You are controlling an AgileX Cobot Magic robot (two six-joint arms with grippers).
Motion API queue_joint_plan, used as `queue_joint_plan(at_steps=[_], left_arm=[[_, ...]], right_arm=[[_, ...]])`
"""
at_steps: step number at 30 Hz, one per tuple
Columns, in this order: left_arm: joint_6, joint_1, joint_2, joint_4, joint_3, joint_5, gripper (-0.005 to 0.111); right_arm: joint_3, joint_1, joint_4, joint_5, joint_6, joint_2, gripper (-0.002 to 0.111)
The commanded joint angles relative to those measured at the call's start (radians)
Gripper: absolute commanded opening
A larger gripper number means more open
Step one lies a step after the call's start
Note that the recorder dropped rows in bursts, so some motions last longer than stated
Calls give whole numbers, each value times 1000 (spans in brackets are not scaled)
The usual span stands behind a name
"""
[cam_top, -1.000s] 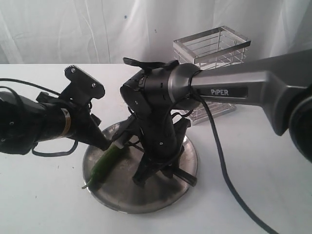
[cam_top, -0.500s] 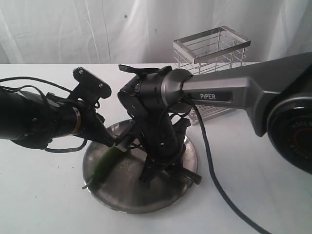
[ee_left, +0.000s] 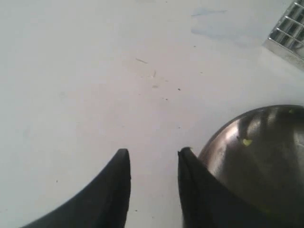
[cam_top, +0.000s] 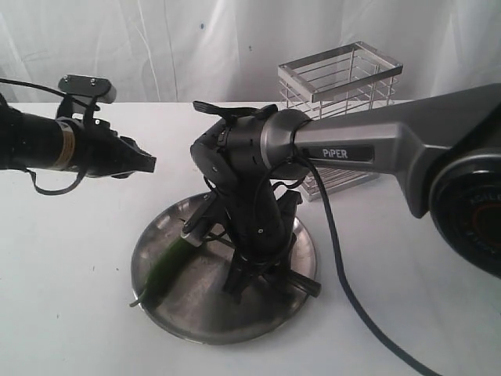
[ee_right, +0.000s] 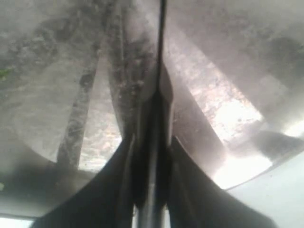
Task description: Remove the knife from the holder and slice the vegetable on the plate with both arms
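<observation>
The green vegetable (cam_top: 164,265) lies on the left half of the round steel plate (cam_top: 235,333). Over the plate's middle my right gripper (cam_top: 250,278) points down, shut on the knife (cam_top: 302,284), whose black handle sticks out to the right. In the right wrist view the knife (ee_right: 159,71) runs edge-on from between the fingers of the gripper (ee_right: 149,140) out over the plate (ee_right: 228,109). My left gripper (cam_top: 145,163) hangs above the table, left of the plate, apart from the vegetable. In its own view the left gripper (ee_left: 152,154) is open and empty beside the plate (ee_left: 266,156).
The chrome wire holder (cam_top: 340,74) stands behind the plate at the back right; its corner (ee_left: 289,33) shows in the left wrist view. A black cable (cam_top: 344,274) drops from the right arm across the table. A few green specks (ee_left: 246,141) lie on the plate.
My left gripper has let go of the vegetable and drawn back to the left, off the plate. The vegetable stays on the plate; the right arm has hardly moved.
</observation>
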Motion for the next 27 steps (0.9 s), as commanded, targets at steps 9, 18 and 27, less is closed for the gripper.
queue_joint_plan(at_steps=[9, 18, 27], left_arm=[[44, -34, 142, -29, 1, -196, 39], [41, -21, 145, 2, 1, -279, 39], [21, -4, 143, 12, 5, -335, 47]], right_arm=[[-3, 2, 21, 8, -53, -5, 0], [-3, 2, 23, 8, -59, -5, 0], [-3, 2, 23, 8, -59, -5, 0]])
